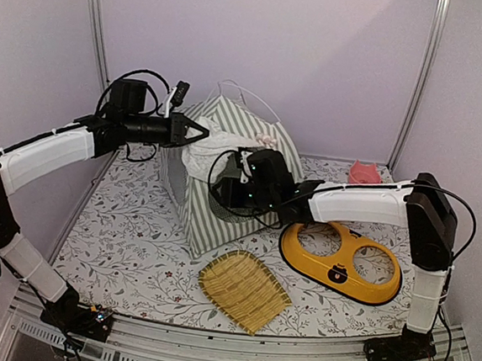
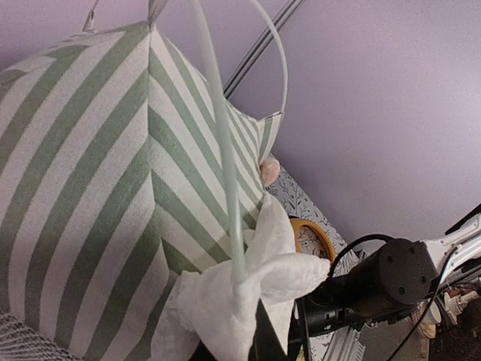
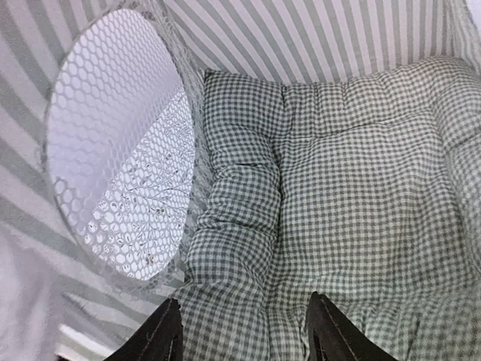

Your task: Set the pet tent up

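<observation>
The pet tent stands upright at the back middle of the table, grey-green and white striped, with thin white poles looping over its top. My left gripper is at the tent's upper front, shut on a bunch of the white lace door curtain, beside a white pole. My right gripper reaches in through the door. In the right wrist view it is open just above the green-white gingham cushion on the tent floor. A round mesh window is to its left.
A yellow two-hole bowl stand lies right of the tent under my right arm. A woven bamboo tray lies at the front middle. A small pink item sits at the back right. Metal frame posts and walls enclose the table.
</observation>
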